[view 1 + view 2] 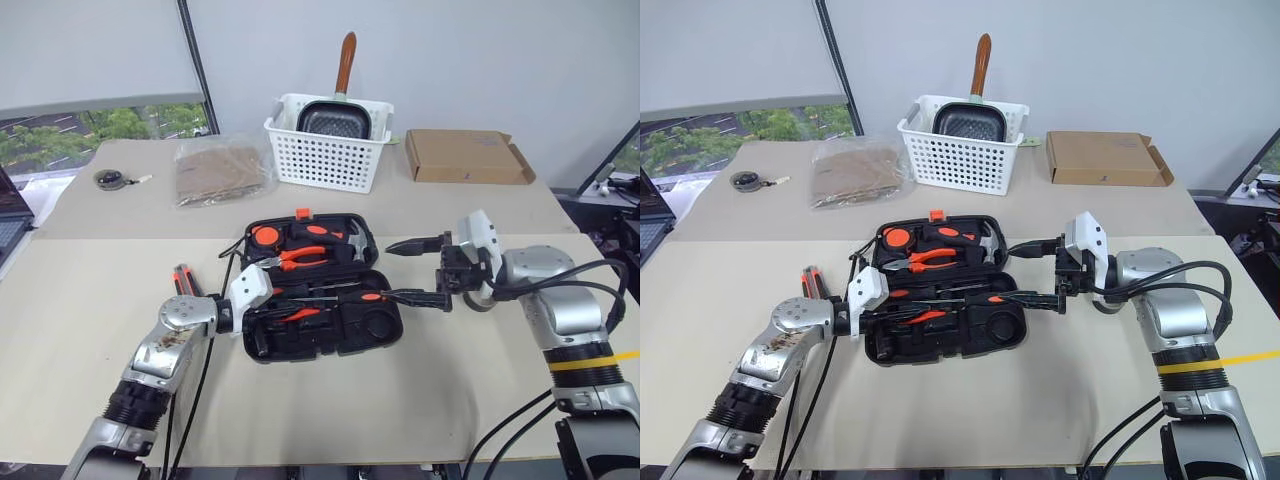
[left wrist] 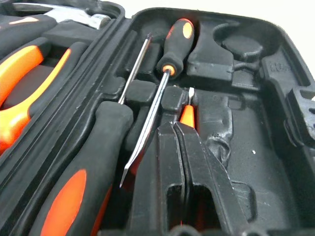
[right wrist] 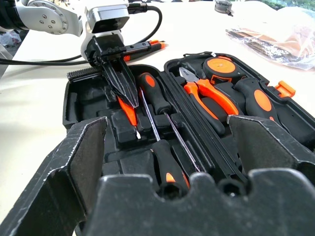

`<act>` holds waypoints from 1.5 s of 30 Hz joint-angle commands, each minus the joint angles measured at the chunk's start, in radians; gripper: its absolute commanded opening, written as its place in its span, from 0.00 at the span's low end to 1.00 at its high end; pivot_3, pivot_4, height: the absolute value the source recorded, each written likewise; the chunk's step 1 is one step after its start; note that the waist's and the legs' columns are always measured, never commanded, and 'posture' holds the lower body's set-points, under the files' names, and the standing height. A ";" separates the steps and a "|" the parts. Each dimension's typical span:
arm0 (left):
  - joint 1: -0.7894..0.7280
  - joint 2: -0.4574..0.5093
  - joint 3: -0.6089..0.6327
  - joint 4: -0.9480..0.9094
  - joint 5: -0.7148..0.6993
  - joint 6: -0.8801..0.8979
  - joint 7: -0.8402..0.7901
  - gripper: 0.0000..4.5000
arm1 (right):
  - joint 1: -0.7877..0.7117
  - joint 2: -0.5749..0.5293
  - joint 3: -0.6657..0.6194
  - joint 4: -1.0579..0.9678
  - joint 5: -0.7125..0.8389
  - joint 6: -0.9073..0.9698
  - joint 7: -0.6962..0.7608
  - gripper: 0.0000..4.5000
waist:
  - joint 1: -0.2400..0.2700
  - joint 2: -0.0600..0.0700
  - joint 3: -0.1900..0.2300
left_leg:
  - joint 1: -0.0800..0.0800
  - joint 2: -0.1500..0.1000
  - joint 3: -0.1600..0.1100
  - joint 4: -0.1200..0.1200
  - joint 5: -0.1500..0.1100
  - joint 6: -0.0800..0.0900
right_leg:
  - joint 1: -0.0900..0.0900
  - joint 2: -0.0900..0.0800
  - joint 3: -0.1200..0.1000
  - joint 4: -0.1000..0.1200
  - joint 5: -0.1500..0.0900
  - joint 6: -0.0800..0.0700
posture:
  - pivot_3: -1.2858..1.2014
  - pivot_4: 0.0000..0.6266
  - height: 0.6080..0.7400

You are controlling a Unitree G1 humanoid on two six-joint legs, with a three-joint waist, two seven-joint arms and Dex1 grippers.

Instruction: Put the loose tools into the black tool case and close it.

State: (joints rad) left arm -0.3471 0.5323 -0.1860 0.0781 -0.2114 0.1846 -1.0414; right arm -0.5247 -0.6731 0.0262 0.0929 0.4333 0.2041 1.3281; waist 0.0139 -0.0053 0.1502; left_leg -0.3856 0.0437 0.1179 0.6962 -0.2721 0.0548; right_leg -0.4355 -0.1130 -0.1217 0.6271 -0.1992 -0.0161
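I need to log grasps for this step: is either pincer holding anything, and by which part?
The left pincer is shut, holding nothing, at the short orange-red screwdriver in the black tool case. The right pincer is open, holding nothing.

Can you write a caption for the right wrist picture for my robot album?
Left hand pressing the short orange-red screwdriver into the open black tool case.
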 commanded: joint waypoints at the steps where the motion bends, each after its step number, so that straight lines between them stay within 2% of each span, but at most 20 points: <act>1: 0.016 0.008 -0.049 0.083 0.067 -0.004 0.005 0.01 | 0.000 -0.006 -0.020 -0.022 0.004 -0.024 0.002 1.00 | 0.000 0.001 0.000 | 0.001 0.000 0.000 0.000 0.000 0.000 | 0.000 0.000 0.000 0.000 0.000 0.000 | 0.52 0.24 0.70; 6: 0.014 0.004 0.000 0.034 0.009 -0.010 -0.003 0.01 | -0.001 -0.008 -0.025 -0.020 0.005 -0.026 0.002 1.00 | -0.001 0.001 -0.001 | 0.001 0.000 0.000 0.000 0.000 0.000 | 0.001 0.000 0.000 0.000 0.000 0.000 | 0.52 0.24 0.70; 10: 0.057 -0.012 0.118 -0.097 -0.152 0.023 -0.011 0.01 | -0.005 -0.010 -0.029 -0.004 0.005 -0.035 0.009 1.00 | -0.004 0.001 0.000 | -0.001 0.000 0.000 0.000 0.000 0.000 | -0.002 0.000 0.001 0.000 0.000 0.000 | 0.52 0.24 0.70; 13: 0.107 0.014 0.221 -0.221 -0.269 0.096 0.008 0.01 | -0.018 0.003 -0.028 0.011 0.015 -0.037 0.014 1.00 | -0.005 -0.001 0.001 | -0.005 0.001 0.000 0.000 0.000 0.000 | -0.004 0.000 0.000 0.000 0.001 -0.001 | 0.52 0.24 0.70; 16: 0.119 0.026 0.333 -0.251 -0.320 0.133 0.080 0.17 | -0.034 0.019 -0.028 0.037 0.022 -0.044 0.019 1.00 | -0.003 -0.002 0.001 | -0.004 0.001 0.000 0.000 0.000 0.000 | -0.004 0.000 0.000 -0.001 0.002 -0.003 | 0.52 0.24 0.70; 17: 0.120 0.024 0.357 -0.257 -0.329 0.141 0.106 0.24 | -0.038 0.023 -0.029 0.044 0.022 -0.047 0.022 1.00 | -0.003 -0.002 0.001 | -0.004 0.001 0.000 0.000 0.000 0.000 | -0.004 0.000 0.000 -0.001 0.001 -0.002 | 0.52 0.24 0.70; 21: 0.186 -0.023 0.538 -0.324 -0.307 0.204 0.402 0.59 | -0.083 0.055 -0.051 0.118 0.037 -0.076 0.033 1.00 | -0.004 -0.002 0.001 | -0.003 0.000 0.000 0.000 0.000 0.000 | -0.002 0.000 0.000 -0.001 0.001 0.000 | 0.52 0.24 0.70; 25: 0.265 -0.096 0.570 -0.413 -0.227 0.304 0.659 0.94 | -0.114 0.067 -0.051 0.178 0.029 -0.112 0.059 1.00 | -0.005 -0.002 0.001 | -0.002 0.000 0.000 -0.001 0.000 0.000 | -0.001 0.000 0.001 -0.002 0.001 0.000 | 0.52 0.24 0.70; 26: 0.276 -0.123 0.571 -0.435 -0.221 0.342 0.722 0.99 | -0.121 0.071 -0.049 0.191 0.026 -0.120 0.066 1.00 | -0.002 -0.003 0.002 | -0.003 0.000 0.000 -0.001 0.000 0.000 | -0.002 0.000 0.001 -0.002 0.001 0.000 | 0.52 0.24 0.70; 34: 0.304 -0.279 0.491 -0.537 -0.126 0.565 1.021 0.99 | -0.178 0.092 -0.034 0.264 0.004 -0.158 0.113 1.00 | 0.003 -0.004 0.002 | -0.003 0.000 0.000 0.000 0.000 0.000 | -0.001 -0.001 0.000 -0.002 0.005 -0.007 | 0.52 0.24 0.70; 38: 0.270 -0.323 0.468 -0.529 -0.095 0.656 1.105 0.99 | -0.186 0.087 -0.036 0.274 -0.001 -0.161 0.129 1.00 | 0.000 -0.004 0.002 | -0.003 0.000 -0.001 -0.001 0.000 -0.001 | -0.001 0.000 0.000 -0.001 0.005 -0.007 | 0.52 0.24 0.70; 45: 0.222 -0.367 0.504 -0.528 -0.084 0.762 1.192 0.99 | -0.174 0.084 -0.045 0.271 -0.010 -0.168 0.133 1.00 | -0.001 -0.004 0.002 | -0.002 0.000 -0.001 0.000 0.001 -0.002 | -0.001 0.000 0.000 -0.001 0.002 -0.002 | 0.52 0.24 0.70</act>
State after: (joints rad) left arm -0.1171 0.1673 0.3057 -0.4261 -0.3099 0.9245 0.1340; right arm -0.6896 -0.5768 0.0048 0.3831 0.4150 0.0596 1.4577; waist 0.0130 -0.0096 0.1526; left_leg -0.3881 0.0439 0.1172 0.6958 -0.2711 0.0528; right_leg -0.4369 -0.1129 -0.1219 0.6264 -0.1968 -0.0184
